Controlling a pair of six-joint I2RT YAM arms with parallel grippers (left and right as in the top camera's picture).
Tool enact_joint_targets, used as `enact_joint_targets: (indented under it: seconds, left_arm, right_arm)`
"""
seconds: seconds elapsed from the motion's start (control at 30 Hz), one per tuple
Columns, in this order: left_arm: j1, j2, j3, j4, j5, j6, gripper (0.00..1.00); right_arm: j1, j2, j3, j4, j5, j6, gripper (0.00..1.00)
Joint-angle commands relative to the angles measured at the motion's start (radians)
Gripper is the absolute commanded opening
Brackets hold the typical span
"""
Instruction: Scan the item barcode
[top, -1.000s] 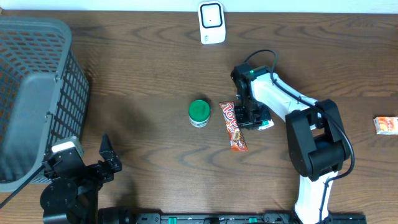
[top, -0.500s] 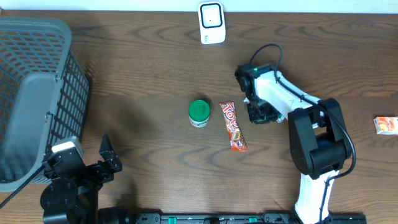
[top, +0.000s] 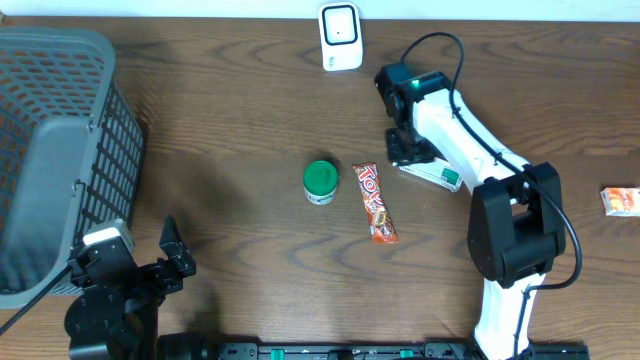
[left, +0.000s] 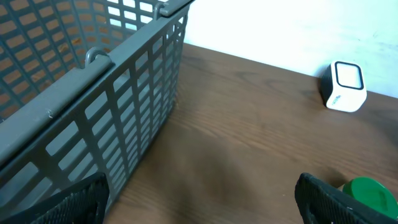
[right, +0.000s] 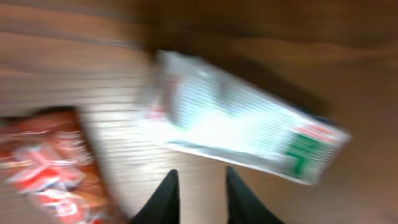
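Note:
A white and green box (top: 434, 175) lies flat on the table, right of the red candy bar (top: 375, 203). My right gripper (top: 406, 150) hangs just above the box's far left end. In the right wrist view its jaws (right: 200, 186) stand a little apart with only bare table between them; the box (right: 242, 127) sits beyond the tips and the candy bar (right: 50, 155) is at the left. The white barcode scanner (top: 340, 37) stands at the far edge. My left gripper (left: 199, 205) is wide open and empty at the front left.
A green-lidded can (top: 320, 181) stands left of the candy bar. A grey mesh basket (top: 60, 150) fills the left side, close to the left gripper (top: 170, 250). A small orange and white packet (top: 621, 200) lies at the far right edge.
The right gripper let go of the white and green box, opened slightly and moved toward the far edge. The box now lies flat on the table. The left arm stayed still.

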Motion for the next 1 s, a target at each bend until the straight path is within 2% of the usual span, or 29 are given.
enact_joint_targets:
  seconds: [0.0,0.07,0.1,0.13,0.2,0.23,0.33,0.47,0.53,0.67,0.83,0.97]
  left_arm:
    - [0.005,0.0,0.0,0.003,-0.008,-0.005,0.96]
    - [0.005,0.0,0.0,0.003,-0.008,-0.005,0.96]
    - [0.005,0.0,0.0,0.003,-0.008,-0.005,0.96]
    - [0.005,0.0,0.0,0.003,-0.008,-0.005,0.96]
    - [0.005,0.0,0.0,0.003,-0.008,-0.005,0.96]
    - [0.005,0.0,0.0,0.003,-0.008,-0.005,0.96]
    - [0.005,0.0,0.0,0.003,-0.008,-0.005,0.96]
    - [0.005,0.0,0.0,0.003,-0.008,-0.005,0.96]
    - [0.005,0.0,0.0,0.003,-0.008,-0.005,0.96]
    - [0.005,0.0,0.0,0.003,-0.008,-0.005,0.96]
    - [0.005,0.0,0.0,0.003,-0.008,-0.005,0.96]
    - [0.005,0.0,0.0,0.003,-0.008,-0.005,0.96]
  right_arm:
    - [-0.005,0.013,0.017,0.028,-0.156,0.024,0.15]
    - [-0.008,0.013,0.017,0.031,-0.134,0.068,0.17]
    - [-0.011,0.013,0.017,0.03,-0.134,0.079,0.23]
    - [-0.018,0.013,0.018,0.023,-0.136,0.103,0.36]
    - [-0.038,0.011,0.02,-0.014,-0.151,0.211,0.45]
    - [-0.05,0.011,0.02,-0.032,-0.164,0.259,0.54]
    - [-0.102,0.011,0.021,-0.099,-0.201,0.463,0.99]
    - [-0.175,0.011,0.02,-0.183,-0.263,0.729,0.99]
    - [-0.213,0.011,0.02,-0.222,-0.309,0.907,0.99]
    - [-0.243,0.011,0.02,-0.262,-0.36,1.152,0.99]
    - [-0.249,0.011,0.02,-0.279,-0.358,1.423,0.99]
    - [-0.242,0.011,0.015,-0.226,-0.305,1.553,0.99]
